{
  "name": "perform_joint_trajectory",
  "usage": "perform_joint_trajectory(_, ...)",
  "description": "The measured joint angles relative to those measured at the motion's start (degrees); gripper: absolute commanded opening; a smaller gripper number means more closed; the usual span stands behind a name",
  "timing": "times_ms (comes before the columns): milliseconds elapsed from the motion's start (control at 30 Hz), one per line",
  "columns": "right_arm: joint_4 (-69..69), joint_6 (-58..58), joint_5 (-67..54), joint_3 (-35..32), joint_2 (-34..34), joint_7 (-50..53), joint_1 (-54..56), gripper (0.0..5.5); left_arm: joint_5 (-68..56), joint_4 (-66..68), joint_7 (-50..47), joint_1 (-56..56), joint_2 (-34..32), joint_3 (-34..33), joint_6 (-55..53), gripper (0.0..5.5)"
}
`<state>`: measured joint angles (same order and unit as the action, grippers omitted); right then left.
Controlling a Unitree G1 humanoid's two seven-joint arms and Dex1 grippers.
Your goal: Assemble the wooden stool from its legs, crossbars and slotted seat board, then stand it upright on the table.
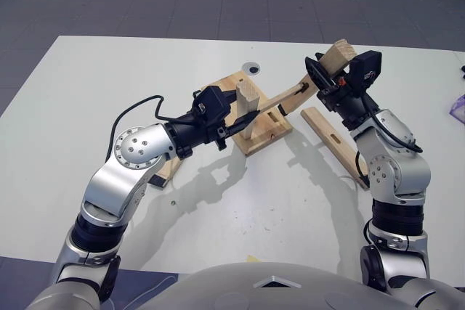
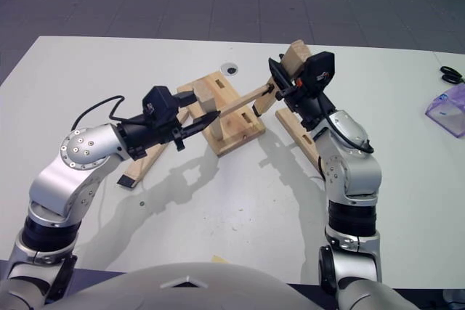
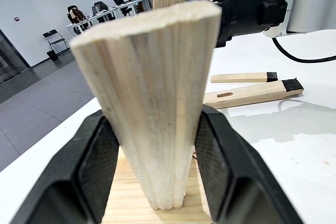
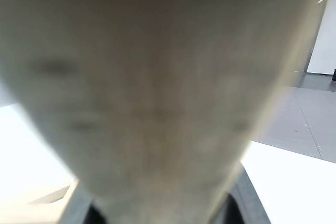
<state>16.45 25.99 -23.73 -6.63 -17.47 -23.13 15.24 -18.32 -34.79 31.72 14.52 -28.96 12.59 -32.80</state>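
well, the seat board (image 1: pixel 270 133) is lying flat on the table (image 1: pixel 94 78), right under the left pincer (image 1: pixel 247 116), and one leg (image 1: pixel 247 96) is standing upright in it. the left pincer is clenching that leg high up, its pads (image 3: pixel 97 169) pressing on opposite faces of the wood. a thin crossbar (image 2: pixel 245 101) is running from this leg up toward the right pincer (image 2: pixel 283 81), which is grasping a second leg (image 1: pixel 340 54) and holding it tilted just past the board's edge. whether the crossbar's end is sitting in that leg i cannot tell. a spare leg (image 1: pixel 328 139) is lying on the table below the right pincer, and another piece (image 2: pixel 142 165) is lying under the left forearm.

as i judge it, the crossbar is being mated to the second leg before that leg goes into the board. since the leg is coming in at an angle, a push could be jamming the crossbar or levering the upright leg out of its slot. the board is resting loose, so it may be sliding, and a slack grip could be letting either leg twist.
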Motion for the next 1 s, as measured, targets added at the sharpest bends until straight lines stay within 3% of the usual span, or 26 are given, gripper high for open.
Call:
perform_joint_trajectory(767, -3.60, -1.83, 3.22, 2.58, 2.39, 1.85, 1.81, 1.02, -0.01, 0.52, 0.46, -0.07, -0.69, -0.36, 0.90, 2.04)
perform_joint_trajectory(1000, -4.33, 3.03, -0.40, -2.10, 6.10, 6.80, 3.85, 1.02, 0.01, 0.71, 0.45, 0.08, -0.69, -0.33, 1.16, 2.04)
